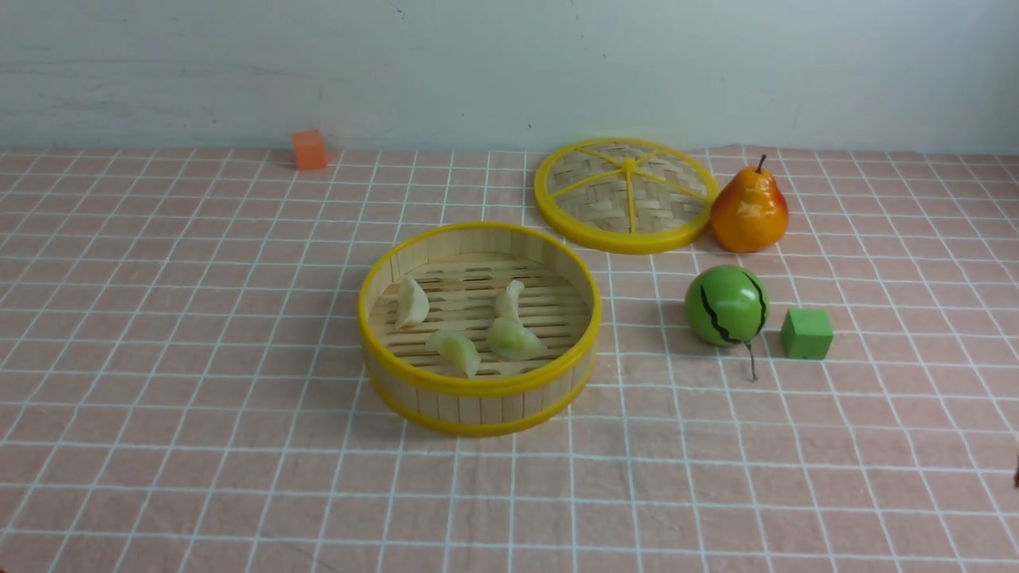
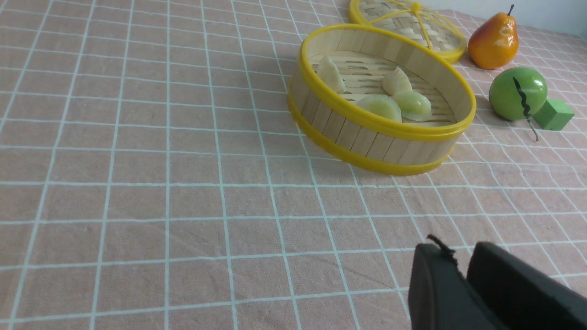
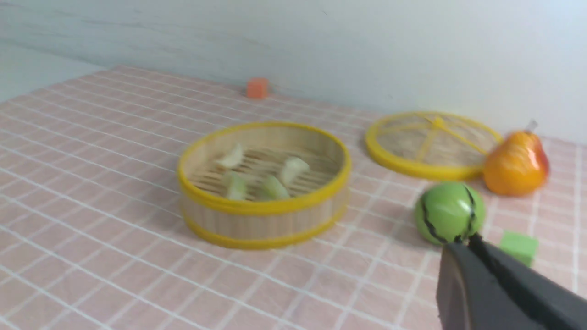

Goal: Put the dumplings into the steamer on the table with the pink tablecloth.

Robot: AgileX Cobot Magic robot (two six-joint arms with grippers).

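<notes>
The steamer (image 1: 478,387) stands mid-table on the pink tablecloth (image 1: 199,358), and several pale dumplings (image 1: 455,350) lie on its slatted floor. No dumpling shows on the cloth. In the left wrist view my left gripper (image 2: 460,252) hangs high over bare cloth, well short of the steamer (image 2: 367,137), its black fingers a narrow crack apart with nothing between them. My right gripper (image 3: 464,243) is shut and empty, its tips high over the table and well away from the green striped ball (image 3: 449,217), off to the side of the steamer (image 3: 261,224). Neither gripper shows in the front view.
The woven lid (image 1: 625,195) with a yellow rim lies behind the steamer. To its right are a pear (image 1: 748,211), the green striped ball (image 1: 726,306) and a green cube (image 1: 806,334). An orange cube (image 1: 309,150) sits by the back wall.
</notes>
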